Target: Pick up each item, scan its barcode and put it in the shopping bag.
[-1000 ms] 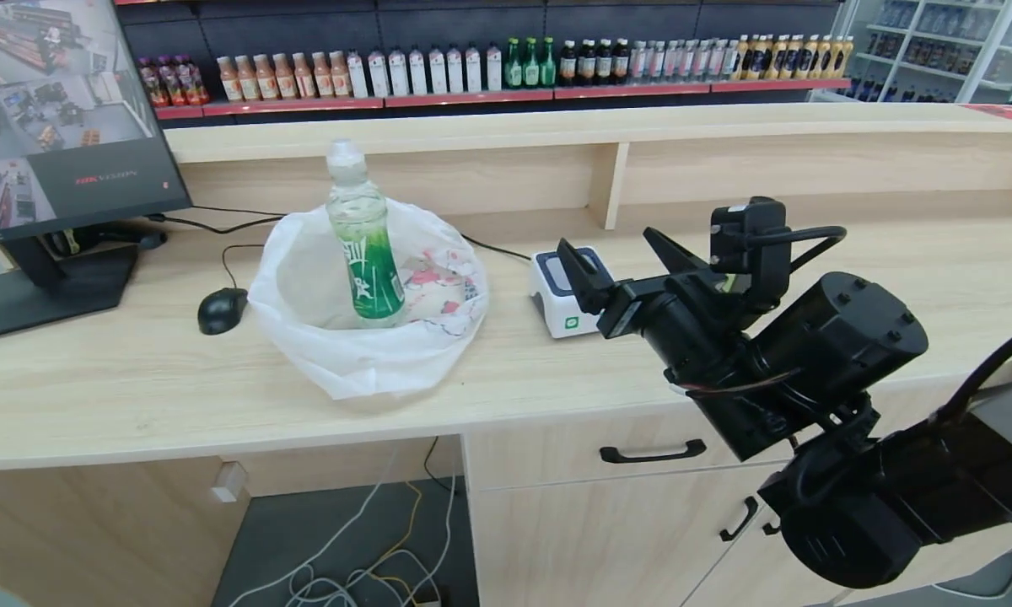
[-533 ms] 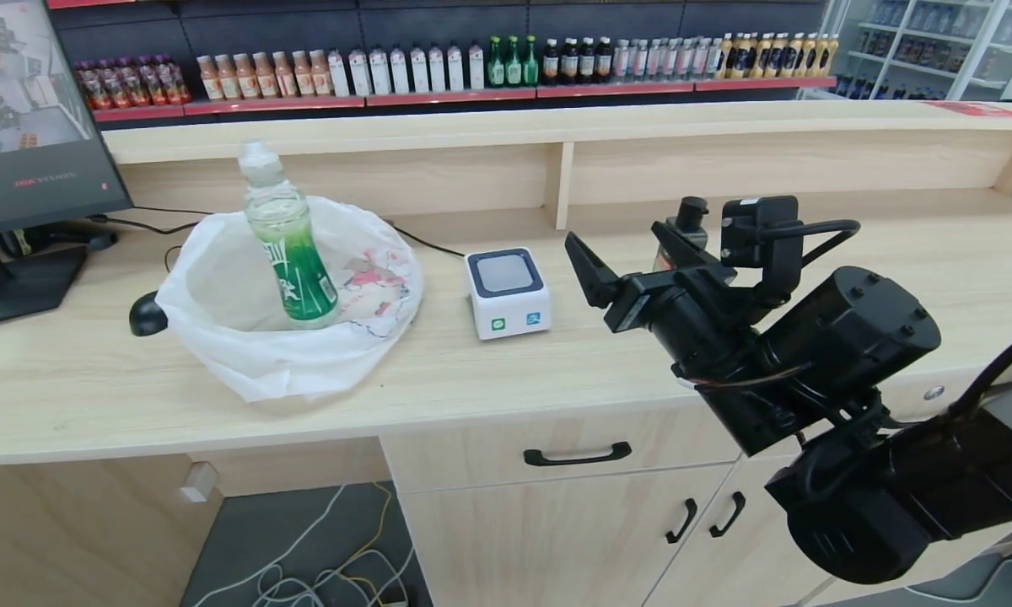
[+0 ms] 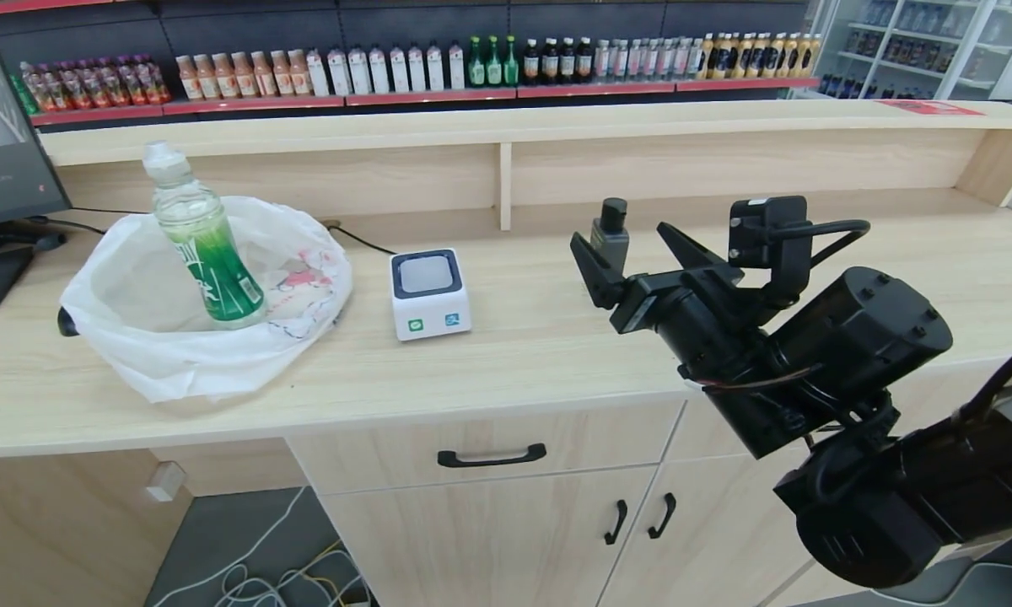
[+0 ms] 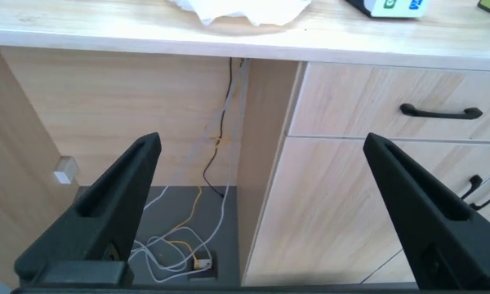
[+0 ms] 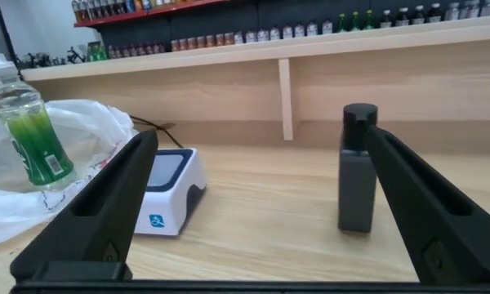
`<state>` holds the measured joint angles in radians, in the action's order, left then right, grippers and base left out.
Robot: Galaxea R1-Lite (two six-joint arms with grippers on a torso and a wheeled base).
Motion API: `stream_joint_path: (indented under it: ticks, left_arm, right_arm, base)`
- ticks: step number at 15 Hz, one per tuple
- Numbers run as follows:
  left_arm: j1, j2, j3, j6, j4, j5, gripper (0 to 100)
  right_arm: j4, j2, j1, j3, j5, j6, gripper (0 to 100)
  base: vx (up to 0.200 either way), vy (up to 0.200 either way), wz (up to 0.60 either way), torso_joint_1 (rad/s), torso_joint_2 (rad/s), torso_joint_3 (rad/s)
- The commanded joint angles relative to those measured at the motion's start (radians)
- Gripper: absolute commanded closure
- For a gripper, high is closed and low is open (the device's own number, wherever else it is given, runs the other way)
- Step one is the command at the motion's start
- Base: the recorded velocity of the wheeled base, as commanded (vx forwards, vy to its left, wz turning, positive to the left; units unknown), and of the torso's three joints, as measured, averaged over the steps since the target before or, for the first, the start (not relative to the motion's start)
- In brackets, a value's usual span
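Observation:
A green-labelled drink bottle [image 3: 207, 244] stands upright inside the white shopping bag [image 3: 160, 354] at the counter's left. The white barcode scanner [image 3: 428, 291] sits to the bag's right. Farther right stands a small grey bottle with a black cap [image 3: 611, 232]. My right gripper [image 3: 622, 240] hovers open above the counter just in front of it, apart from it. In the right wrist view the grey bottle [image 5: 358, 175] stands close to one finger of the gripper [image 5: 260, 139], with the scanner [image 5: 167, 200] and green bottle [image 5: 28, 135] beyond. My left gripper [image 4: 261, 147] is open in front of the counter edge, holding nothing.
A monitor [image 3: 0, 169] and a black mouse [image 3: 66, 322] sit at the far left. A raised ledge with a divider [image 3: 504, 198] backs the counter. Below are a drawer handle [image 3: 491, 458], cupboard doors and loose cables [image 4: 188, 245]. A shelf of bottles [image 3: 472, 63] stands behind.
The head camera has swung to the right, so bag, bottle and scanner sit farther left in the picture. The grey bottle has come into fuller view by the right gripper.

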<state>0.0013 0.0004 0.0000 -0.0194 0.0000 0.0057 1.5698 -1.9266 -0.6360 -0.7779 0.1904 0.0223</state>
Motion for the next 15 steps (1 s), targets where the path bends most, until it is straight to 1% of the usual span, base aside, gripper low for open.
stream_joint_path:
  ticks: [1, 4, 7, 8, 10, 12, 15]
  left_arm:
    - [0.0, 0.0, 0.0, -0.001, 0.0, 0.0, 0]
    - [0.0, 0.0, 0.0, 0.009, 0.0, 0.0, 0]
    - [0.0, 0.0, 0.0, 0.006, 0.0, 0.0, 0]
    - [0.0, 0.0, 0.0, 0.006, 0.0, 0.0, 0]
    - [0.0, 0.0, 0.0, 0.007, 0.0, 0.0, 0]
    - [0.0, 0.0, 0.0, 0.009, 0.0, 0.0, 0]
    - [0.0, 0.0, 0.0, 0.009, 0.0, 0.0, 0]
  right_arm:
    - [0.001, 0.0, 0.001, 0.006, 0.0, 0.001, 0]
    - [0.001, -0.002, 0.005, 0.009, 0.001, 0.001, 0]
    - [0.001, 0.012, 0.027, 0.048, 0.0, 0.005, 0]
    - [0.001, 0.008, 0.044, 0.035, 0.001, 0.005, 0]
    - [0.001, -0.018, 0.082, -0.038, 0.0, 0.018, 0]
    - [-0.007, -0.02, 0.091, -0.058, -0.012, 0.047, 0]
    - [-0.14, -0.022, 0.116, -0.078, -0.025, 0.048, 0]
  base:
    - [0.0, 0.0, 0.0, 0.0, 0.0, 0.0]
    - [0.0, 0.0, 0.0, 0.0, 0.0, 0.0]
    - [0.0, 0.0, 0.0, 0.0, 0.0, 0.0]
    - [0.0, 0.0, 0.0, 0.0, 0.0, 0.0]
    - [0.0, 0.0, 0.0, 0.0, 0.0, 0.0]
    - [0.0, 0.0, 0.0, 0.0, 0.0, 0.0]
    - [0.0, 0.0, 0.0, 0.0, 0.0, 0.0]
